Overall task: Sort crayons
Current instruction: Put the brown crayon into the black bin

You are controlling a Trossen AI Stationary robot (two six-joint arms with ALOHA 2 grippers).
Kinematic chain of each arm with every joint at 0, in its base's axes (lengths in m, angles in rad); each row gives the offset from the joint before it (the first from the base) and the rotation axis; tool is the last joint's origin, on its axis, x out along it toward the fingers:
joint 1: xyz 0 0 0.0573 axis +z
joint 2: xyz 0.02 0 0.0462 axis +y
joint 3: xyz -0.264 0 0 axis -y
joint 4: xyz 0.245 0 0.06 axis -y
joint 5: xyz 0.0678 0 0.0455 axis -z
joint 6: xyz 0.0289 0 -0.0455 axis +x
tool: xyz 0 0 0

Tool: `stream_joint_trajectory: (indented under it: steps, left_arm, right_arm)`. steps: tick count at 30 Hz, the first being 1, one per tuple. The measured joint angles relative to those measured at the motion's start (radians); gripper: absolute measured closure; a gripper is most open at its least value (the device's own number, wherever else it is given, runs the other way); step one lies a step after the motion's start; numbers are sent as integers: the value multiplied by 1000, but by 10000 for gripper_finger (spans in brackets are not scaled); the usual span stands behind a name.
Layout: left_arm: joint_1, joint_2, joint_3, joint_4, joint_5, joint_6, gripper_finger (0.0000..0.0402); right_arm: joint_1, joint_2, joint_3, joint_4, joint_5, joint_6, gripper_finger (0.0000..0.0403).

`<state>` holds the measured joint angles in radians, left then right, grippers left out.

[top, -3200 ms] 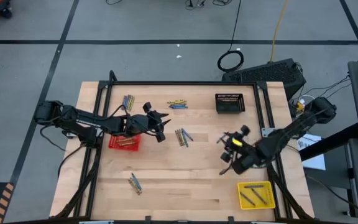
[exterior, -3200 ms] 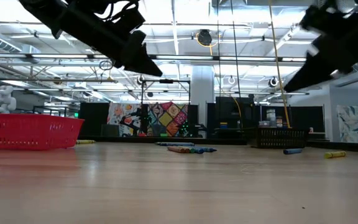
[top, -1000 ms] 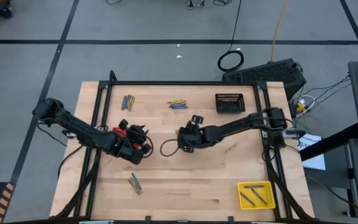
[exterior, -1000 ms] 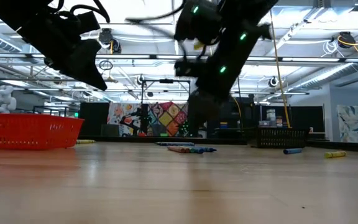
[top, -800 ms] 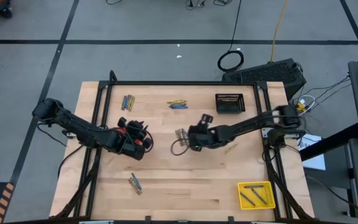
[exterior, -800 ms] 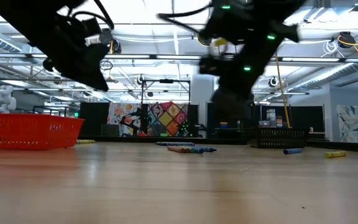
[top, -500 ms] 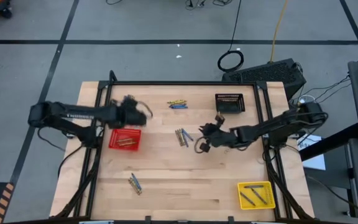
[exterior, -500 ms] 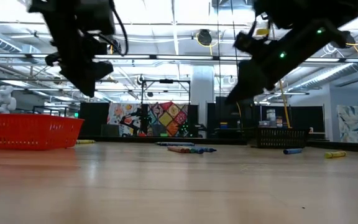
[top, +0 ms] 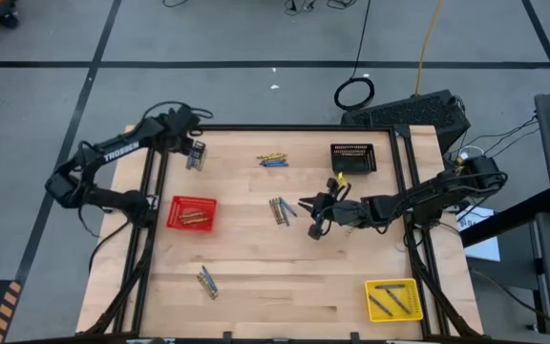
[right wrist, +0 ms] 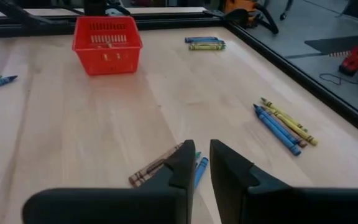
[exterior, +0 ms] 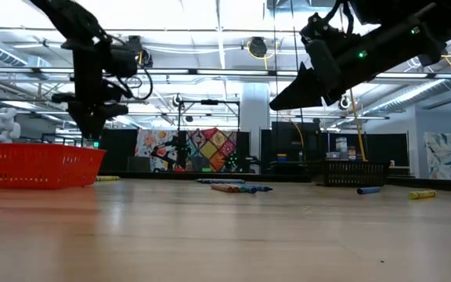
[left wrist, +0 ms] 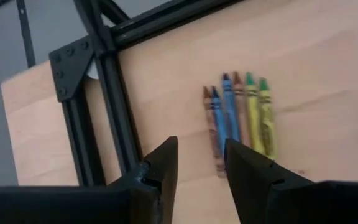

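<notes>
A: What did the baskets hold?

B: In the overhead view the red basket [top: 192, 213], left of centre, had a few gold-coloured crayons in it. The yellow basket [top: 393, 298], at the lower right, held a few grey-brown ones. The black basket [top: 352, 158], upper right of centre, was too dark inside to tell.

A: And the loose crayons?

B: One row of crayons [top: 196, 155] lay at the upper left by the frame rail, another group [top: 272, 159] at upper centre, a cluster [top: 281, 209] mid-table, and a small bunch [top: 206, 280] at the lower left.

A: The arms?

B: The left gripper [left wrist: 199, 163] hung over that upper-left row, fingers spread apart with nothing between them. The right gripper [right wrist: 201, 163] sat right of the middle cluster, fingers nearly pressed together; a narrow gap showed, nothing pinched.

A: Anything unclear?

B: In the table-level view the left gripper's tip was in plain sight just above the red basket's rim.
</notes>
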<state>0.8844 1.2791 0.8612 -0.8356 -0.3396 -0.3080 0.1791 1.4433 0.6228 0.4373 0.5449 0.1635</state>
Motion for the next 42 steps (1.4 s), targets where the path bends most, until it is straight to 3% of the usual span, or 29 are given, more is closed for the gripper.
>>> stream_joint_trajectory:
  steps: [7,17,28,42]
  left_arm:
    - [91,112,0,83,102,27,221]
    - [110,315,5,140,82,31,217]
    - [104,329,39,112,14,3,217]
    - [100,337,28,135,8,-39,217]
  right_arm:
    - [0,9,0,9,0,0,369]
    - [0,8,0,8,0,0,369]
    - [1,8,0,8,0,0,369]
    - [1,8,0,8,0,7,369]
